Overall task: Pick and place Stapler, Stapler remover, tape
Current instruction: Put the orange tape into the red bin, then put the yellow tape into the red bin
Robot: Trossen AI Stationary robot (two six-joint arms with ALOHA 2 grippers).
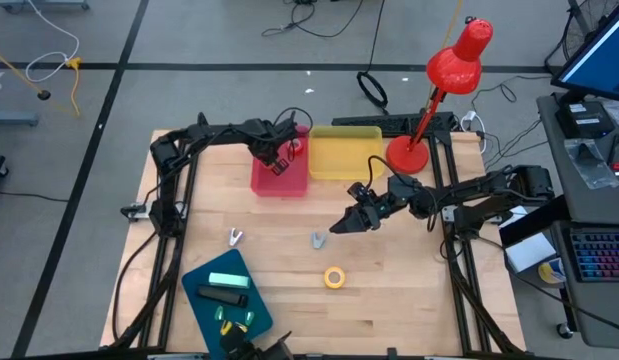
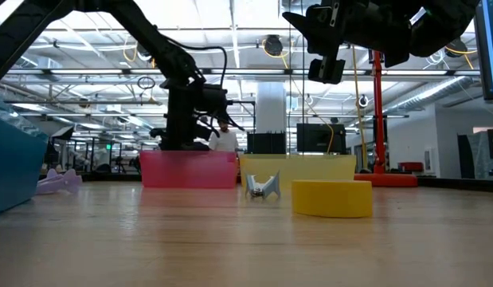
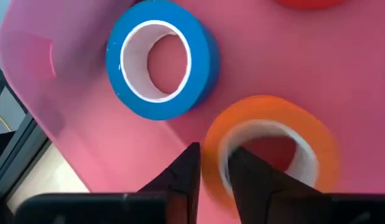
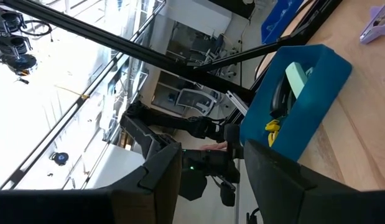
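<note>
Left gripper (image 1: pixel 281 160) hangs over the pink bin (image 1: pixel 279 183) at about 12 o'clock on the table (image 1: pixel 389 300), its fingers (image 3: pixel 183 177) pinched on the wall of the orange tape (image 3: pixel 273 146). One finger sits outside the ring and the other inside its pale core, with the roll tilted just above the bin floor. Blue tape (image 3: pixel 160 59) lies flat on the pink floor close beside it, and a sliver of red tape (image 3: pixel 307 3) shows at the far edge of that same bin.

Right gripper (image 1: pixel 351 222) hovers above the table's centre, pointing toward 9 o'clock, its fingers (image 4: pixel 161 177) apart with nothing between them. Yellow tape (image 1: pixel 334 277) lies flat on the wood toward 6 o'clock from that gripper. A grey remover (image 1: pixel 318 239) sits on the wood just to the 9 o'clock side of the right gripper's fingertips, and a pale purple remover (image 1: pixel 235 236) rests toward 9 o'clock from it.

A yellow bin (image 1: pixel 345 155) stands touching the pink one on its 3 o'clock side. A blue bin (image 1: pixel 204 300) at 7 o'clock holds a mint green stapler (image 1: pixel 229 281) and a black stapler (image 1: pixel 222 296). A red lamp (image 1: pixel 439 90) stands at 1 o'clock.
</note>
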